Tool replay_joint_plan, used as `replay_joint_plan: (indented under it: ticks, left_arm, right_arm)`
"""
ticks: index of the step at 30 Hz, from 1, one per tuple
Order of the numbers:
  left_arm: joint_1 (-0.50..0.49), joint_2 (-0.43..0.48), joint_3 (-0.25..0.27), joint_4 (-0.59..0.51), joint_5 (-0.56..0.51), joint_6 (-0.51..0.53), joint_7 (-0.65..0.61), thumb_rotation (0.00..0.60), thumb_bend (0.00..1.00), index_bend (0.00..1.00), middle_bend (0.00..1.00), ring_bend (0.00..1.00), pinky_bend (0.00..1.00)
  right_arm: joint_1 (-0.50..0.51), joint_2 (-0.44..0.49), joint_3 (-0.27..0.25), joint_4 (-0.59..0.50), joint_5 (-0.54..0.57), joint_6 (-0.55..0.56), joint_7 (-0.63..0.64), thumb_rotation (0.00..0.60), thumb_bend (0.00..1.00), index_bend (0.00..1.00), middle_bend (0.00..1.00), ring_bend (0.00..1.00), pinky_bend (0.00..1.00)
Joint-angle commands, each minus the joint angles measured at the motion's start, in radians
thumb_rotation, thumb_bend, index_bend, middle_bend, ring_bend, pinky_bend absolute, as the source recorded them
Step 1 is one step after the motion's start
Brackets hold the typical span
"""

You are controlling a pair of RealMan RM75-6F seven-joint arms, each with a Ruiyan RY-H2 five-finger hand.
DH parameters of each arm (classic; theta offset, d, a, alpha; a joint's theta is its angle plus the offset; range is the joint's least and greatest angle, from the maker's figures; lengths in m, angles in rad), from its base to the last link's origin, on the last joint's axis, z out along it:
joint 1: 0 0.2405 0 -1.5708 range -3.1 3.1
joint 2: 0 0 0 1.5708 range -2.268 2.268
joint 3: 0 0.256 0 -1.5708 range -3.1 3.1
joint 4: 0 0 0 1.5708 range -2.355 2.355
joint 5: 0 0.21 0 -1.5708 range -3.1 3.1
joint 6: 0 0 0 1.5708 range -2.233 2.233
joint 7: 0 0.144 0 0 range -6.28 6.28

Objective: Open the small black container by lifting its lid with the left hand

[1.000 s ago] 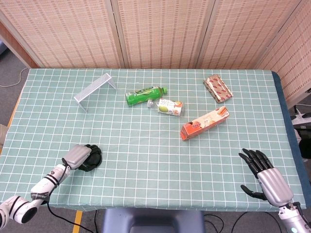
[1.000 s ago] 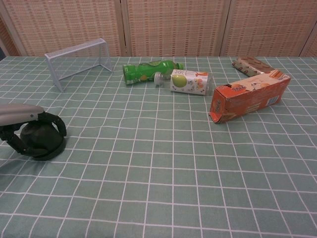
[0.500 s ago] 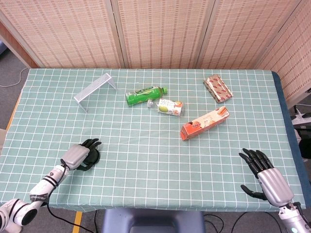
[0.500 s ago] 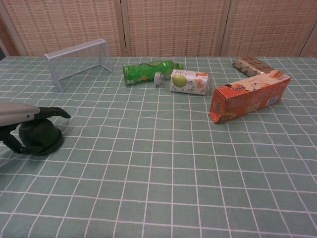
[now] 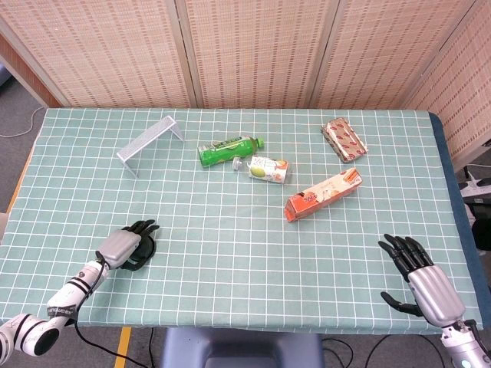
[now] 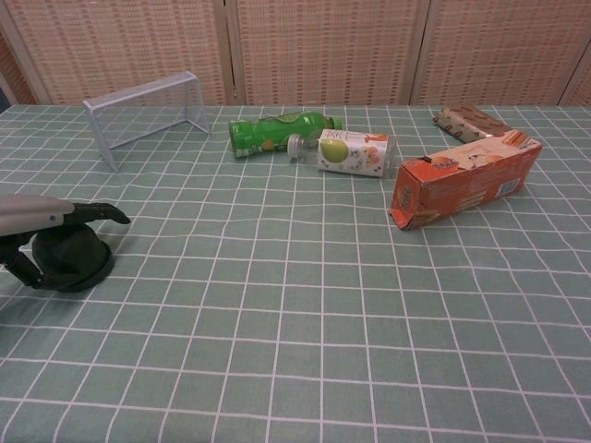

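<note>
The small black container (image 6: pixel 72 256) stands near the table's front left edge, its domed lid closed; in the head view only part of the container (image 5: pixel 143 250) shows past the hand. My left hand (image 6: pixel 42 218) hovers over its top with fingers (image 6: pixel 103 213) stretched out straight above the lid and the thumb low at the container's left side. Nothing is gripped. In the head view the left hand (image 5: pixel 123 244) covers most of it. My right hand (image 5: pixel 420 277) hovers open at the front right, fingers spread, and is out of the chest view.
A wire mesh rack (image 5: pixel 149 142) stands at the back left. A green bottle (image 5: pixel 229 150) and a small juice bottle (image 5: pixel 265 169) lie mid-table. An orange carton (image 5: pixel 323 194) lies to their right and a snack packet (image 5: pixel 344 139) at the back right.
The left hand's fingers, curled around the container a second ago, have uncurled and now stretch out above the lid. The right hand has stayed put.
</note>
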Motion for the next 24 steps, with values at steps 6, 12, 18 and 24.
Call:
replay_joint_plan:
  ticks: [6,12,18,24]
  left_arm:
    - [-0.004,0.011,-0.002,-0.015,-0.009,0.006,-0.009,0.6,0.36,0.0,0.0,0.0,0.09]
    - [-0.004,0.016,-0.002,-0.023,-0.027,0.003,-0.016,0.6,0.36,0.0,0.0,0.0,0.07]
    - [-0.003,0.031,-0.003,-0.039,-0.02,0.015,-0.034,0.6,0.35,0.0,0.0,0.0,0.07]
    - [0.0,0.049,-0.003,-0.058,-0.013,0.037,-0.024,0.6,0.35,0.0,0.0,0.0,0.06]
  right_arm:
    - [0.0,-0.001,0.0,0.0,0.0,-0.002,0.0,0.6,0.18,0.0,0.0,0.0,0.0]
    - [-0.001,0.0,-0.001,0.0,-0.001,0.0,0.0,0.6,0.18,0.0,0.0,0.0,0.0]
    - [-0.002,-0.002,-0.001,0.001,-0.003,0.001,0.0,0.6,0.18,0.0,0.0,0.0,0.0]
    - [-0.001,-0.001,-0.002,0.0,-0.003,0.0,0.002,0.6,0.18,0.0,0.0,0.0,0.0]
